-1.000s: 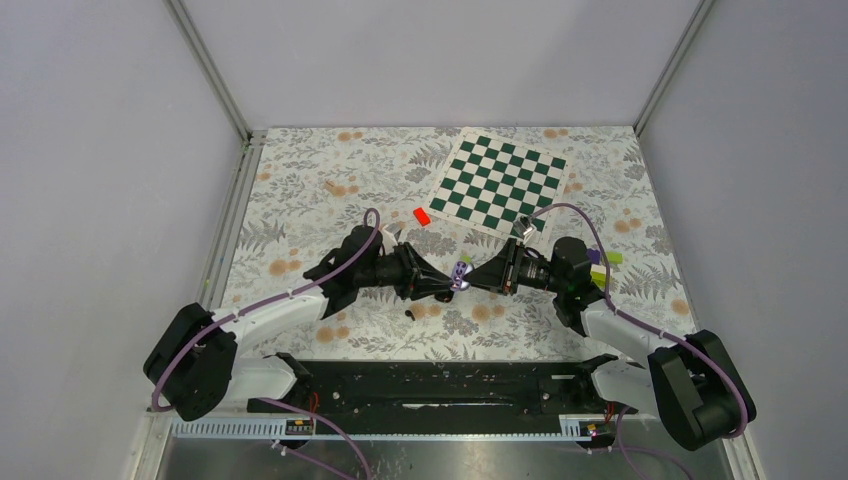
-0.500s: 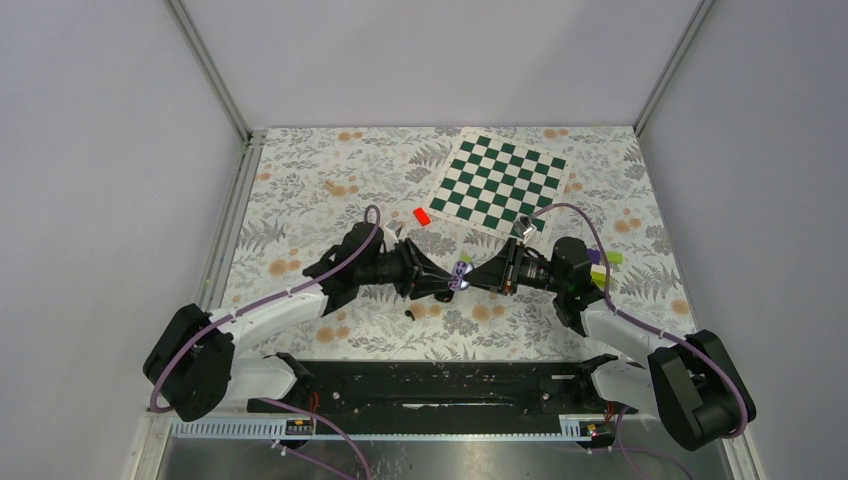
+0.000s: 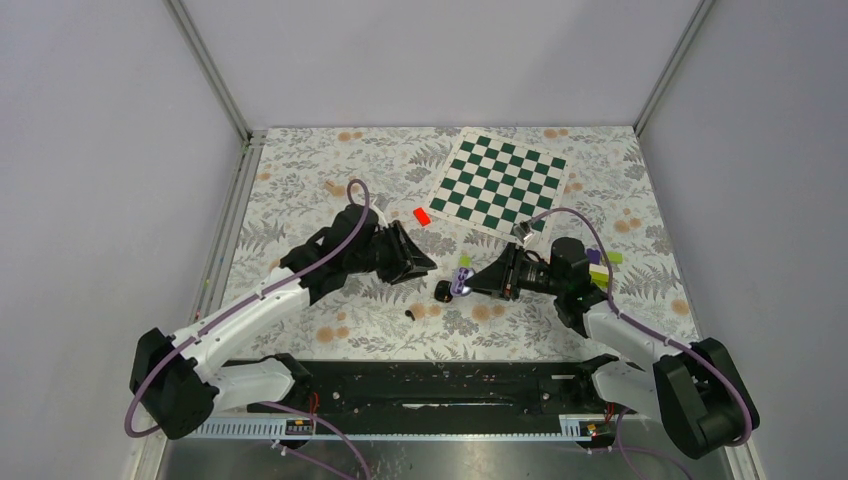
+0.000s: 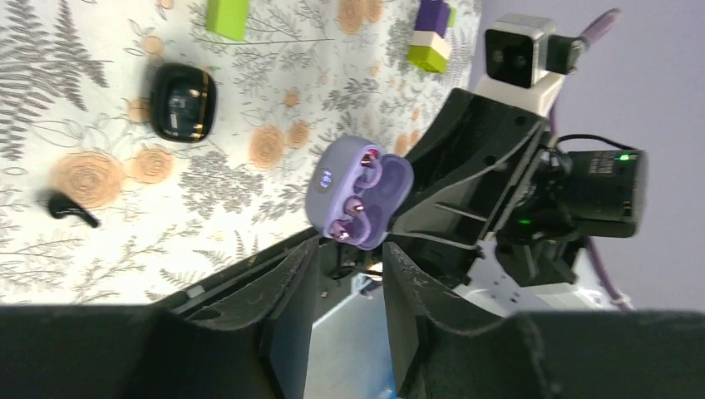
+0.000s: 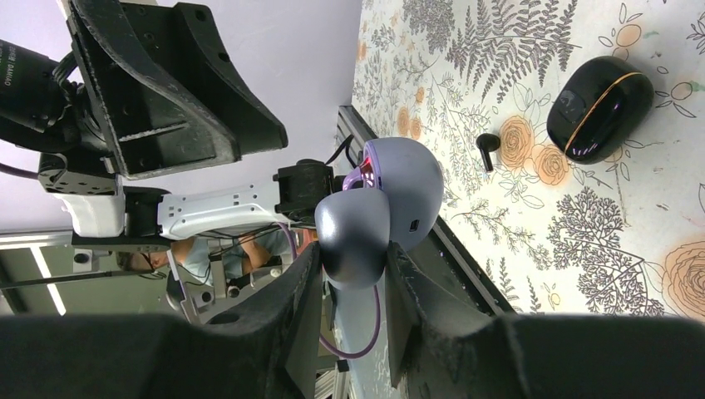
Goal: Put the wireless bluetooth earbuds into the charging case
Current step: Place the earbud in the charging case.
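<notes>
Left fingers [image 4: 283, 287] of mine stand parted with nothing between them. My left gripper [image 3: 418, 264] has backed off from the spot where it met the right gripper [image 3: 470, 283] a second ago. It now hangs off the near left corner of the checkered board [image 3: 500, 180].

My right gripper has stayed in place on the near side of that board. Its fingers are pinched on one half of an open lilac case [image 5: 391, 187], and the sockets I can see in it hold lilac earbuds.

With the left arm drawn away, the black charging case [image 3: 443, 291] shows on the floral cloth [image 3: 300, 190]. It lies shut, nearer my bases than the board and just beside the raised lilac case. I cannot tell whether I let it drop or only uncovered it.

One earbud [image 3: 408, 313] lies loose on the cloth, farther from the board again and a little to the left of the charging case. I cannot find the second one.

As I judge it, insertion has not begun: neither hand carries the loose earbud and the black case is closed. My freed left hand looks best placed to fetch the loose earbud.
</notes>
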Robot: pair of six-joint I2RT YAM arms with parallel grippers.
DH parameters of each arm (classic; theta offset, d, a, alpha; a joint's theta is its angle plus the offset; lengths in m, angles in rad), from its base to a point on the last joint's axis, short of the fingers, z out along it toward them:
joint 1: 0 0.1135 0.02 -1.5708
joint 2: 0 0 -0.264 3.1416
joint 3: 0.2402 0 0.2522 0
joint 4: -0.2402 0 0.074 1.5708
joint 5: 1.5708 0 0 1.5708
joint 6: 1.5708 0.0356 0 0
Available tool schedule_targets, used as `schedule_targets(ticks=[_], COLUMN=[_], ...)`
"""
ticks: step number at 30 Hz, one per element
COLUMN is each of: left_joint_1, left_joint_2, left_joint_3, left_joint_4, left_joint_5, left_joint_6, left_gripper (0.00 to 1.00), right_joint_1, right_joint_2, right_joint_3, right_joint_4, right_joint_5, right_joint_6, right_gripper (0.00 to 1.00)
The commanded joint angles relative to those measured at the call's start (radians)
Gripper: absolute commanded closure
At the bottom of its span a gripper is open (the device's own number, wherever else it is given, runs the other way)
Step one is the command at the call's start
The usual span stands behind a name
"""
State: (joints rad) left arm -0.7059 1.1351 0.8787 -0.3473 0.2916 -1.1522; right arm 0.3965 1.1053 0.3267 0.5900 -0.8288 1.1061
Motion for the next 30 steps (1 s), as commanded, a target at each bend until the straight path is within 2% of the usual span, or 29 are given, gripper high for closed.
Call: schedule_targets(ticks=[1,7,17,22,28,30], left_joint_1=[-0.028,-0.107,-0.263,-0.335,-0.357,-0.357], left_joint_2=[-0.011,0.017,0.124,0.185,0.241,0.25], left_joint_3=[0.078,0.166,0.26,0.273,0.301,0.309], left_joint_4=[-0.105,-0.212,-0.231,-0.187,-0.161,-0.159], left_joint_5=[-0.099,-0.218,-0.242,-0.277,-0.287,-0.331], left_joint_6=[0.177,0.312,0.49,0.511,0.503,0.494], left_gripper=[0.66,0.67,0.66,0.76,0.79,0.8], right_joint_1=[0.001,0.001,0.001,0.001,0.001,0.001], right_joint_2=[-0.029,-0.033,-0.064,-0.059,-0.058,-0.06], right_joint_3=[0.046,0.071,0.089,0.088,0.087,0.091], right_joint_4=[-0.016,-0.188,-0.239,-0.221,-0.221,-0.227], right_joint_5=[0.009,0.06,0.066,0.061,0.054,0.054], right_joint_6=[-0.024,-0.089,-0.099,-0.091,-0.089,-0.094], right_gripper=[1.0,1.0,1.0,1.0,1.0,1.0])
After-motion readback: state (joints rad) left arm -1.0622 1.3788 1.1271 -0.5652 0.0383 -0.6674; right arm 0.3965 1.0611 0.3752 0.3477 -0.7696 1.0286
